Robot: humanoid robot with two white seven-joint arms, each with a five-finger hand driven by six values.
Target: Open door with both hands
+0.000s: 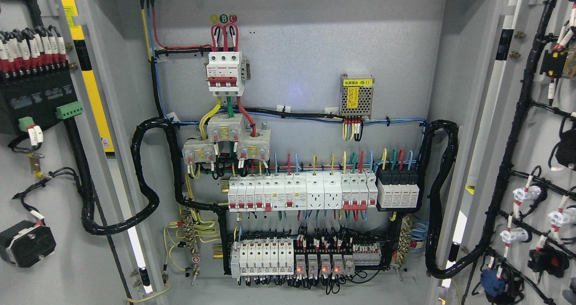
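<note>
Both doors of the grey electrical cabinet stand swung wide. The left door [49,197] shows its inner face at the picture's left, carrying a black terminal block and wiring. The right door [540,129] shows its inner face at the right, with black cable looms and white lamp backs. Between them the cabinet back panel [297,57] is fully exposed, with a red-and-white main breaker [225,71] near the top and rows of white breakers [301,192] lower down. Neither of my hands or arms appears in the head view.
A small power supply with a yellow label [357,96] sits on the panel at right of centre. Thick black cable bundles [148,179] loop from the panel to each door. Relays with red lights [317,264] line the bottom row.
</note>
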